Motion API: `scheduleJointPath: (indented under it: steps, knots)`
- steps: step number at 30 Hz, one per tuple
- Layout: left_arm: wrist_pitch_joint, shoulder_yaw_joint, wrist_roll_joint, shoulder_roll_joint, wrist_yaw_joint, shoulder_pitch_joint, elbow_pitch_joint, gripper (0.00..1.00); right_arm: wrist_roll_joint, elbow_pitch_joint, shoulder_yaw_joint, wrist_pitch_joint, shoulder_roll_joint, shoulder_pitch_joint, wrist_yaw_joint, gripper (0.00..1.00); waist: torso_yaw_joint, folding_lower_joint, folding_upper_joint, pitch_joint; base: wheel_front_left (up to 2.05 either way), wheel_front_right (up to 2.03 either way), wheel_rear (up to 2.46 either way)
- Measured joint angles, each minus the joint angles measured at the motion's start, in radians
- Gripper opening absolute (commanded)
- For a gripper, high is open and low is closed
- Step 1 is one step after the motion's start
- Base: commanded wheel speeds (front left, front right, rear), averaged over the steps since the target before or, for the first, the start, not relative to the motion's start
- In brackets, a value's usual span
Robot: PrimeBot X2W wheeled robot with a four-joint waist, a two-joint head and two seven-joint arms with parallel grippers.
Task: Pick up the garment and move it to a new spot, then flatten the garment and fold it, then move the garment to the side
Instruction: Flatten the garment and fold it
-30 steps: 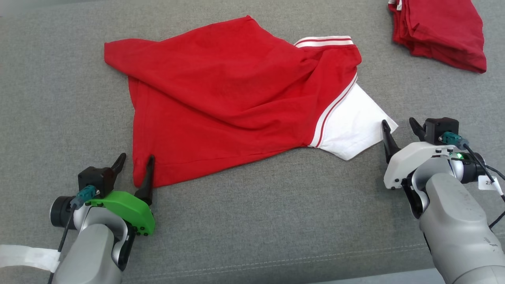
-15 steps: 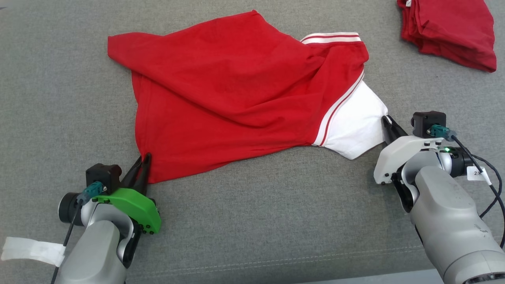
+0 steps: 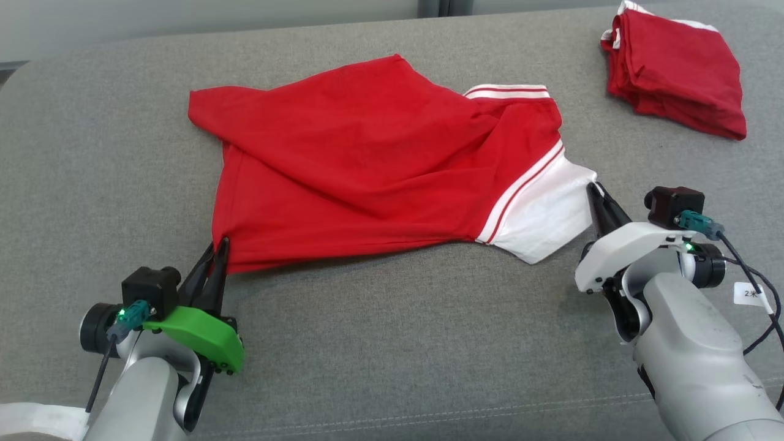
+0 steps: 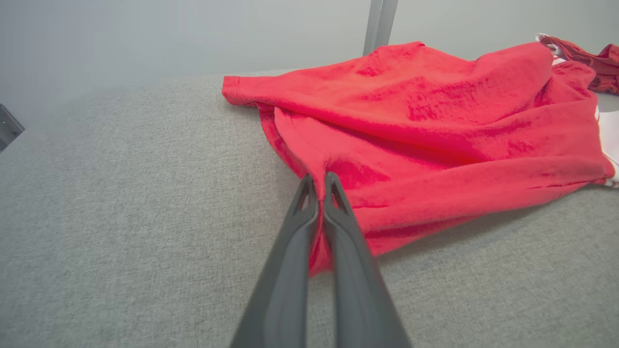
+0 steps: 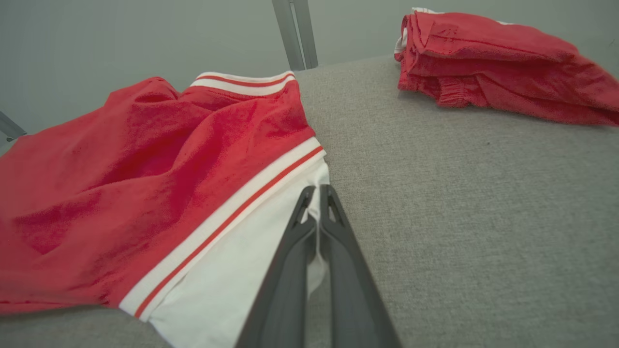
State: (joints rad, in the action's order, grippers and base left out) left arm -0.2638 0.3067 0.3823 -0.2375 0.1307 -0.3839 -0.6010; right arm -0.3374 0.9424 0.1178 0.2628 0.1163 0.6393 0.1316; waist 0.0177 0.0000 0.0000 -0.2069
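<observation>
In the middle of the grey cushion, the red and white garment is spread out. Its red corner, at the cushion's front left, is pinched in the closed jaws of the left gripper. Its white corner is pinched by the right gripper, jaws closed too. A folded red pile is seen at the cushion's far right.

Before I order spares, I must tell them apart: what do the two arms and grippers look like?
Both arms are silver-grey, each with two long dark fingers, a black camera block and teal plug. The left gripper has a green shell; the right gripper a white shell, black cable and white tag.
</observation>
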Motion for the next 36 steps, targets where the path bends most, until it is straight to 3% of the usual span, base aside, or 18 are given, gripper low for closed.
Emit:
scheduleJointPath:
  steps: [9,15,19,22,29,36]
  knots:
    - [0.009,0.013,-0.028,-0.062,0.000,0.013,0.112,0.00,-0.195,-0.191,0.105,-0.013,0.062,-0.027,0.000,0.00,0.008,0.0000,0.0000,0.080,0.00,0.00,0.00]
    - [0.065,0.072,-0.001,-0.143,0.000,-0.122,0.201,0.00,-0.309,-0.267,0.169,-0.070,0.100,0.032,-0.001,0.00,0.013,0.0000,0.0000,0.104,0.00,0.00,0.00]
    - [0.123,0.124,0.078,-0.205,0.000,-0.247,0.243,0.00,-0.373,-0.282,0.203,-0.123,0.100,0.119,-0.001,0.00,0.015,0.0000,0.0000,0.088,0.00,0.00,0.00]
    - [0.160,0.162,0.121,-0.267,0.000,-0.369,0.247,0.00,-0.390,-0.265,0.222,-0.151,0.099,0.222,-0.001,0.00,0.018,0.0000,0.0000,0.062,0.00,0.00,0.00]
    - [0.232,0.245,0.270,-0.350,0.000,-0.669,0.194,0.00,-0.444,-0.162,0.232,-0.218,0.032,0.530,-0.001,0.00,0.028,0.0000,0.0000,-0.034,0.00,0.00,0.00]
    - [0.272,0.322,0.352,-0.380,0.000,-0.998,0.093,0.00,-0.457,0.059,0.132,-0.192,-0.014,0.895,-0.001,0.00,0.042,0.0001,0.0000,-0.162,0.00,0.00,0.00]
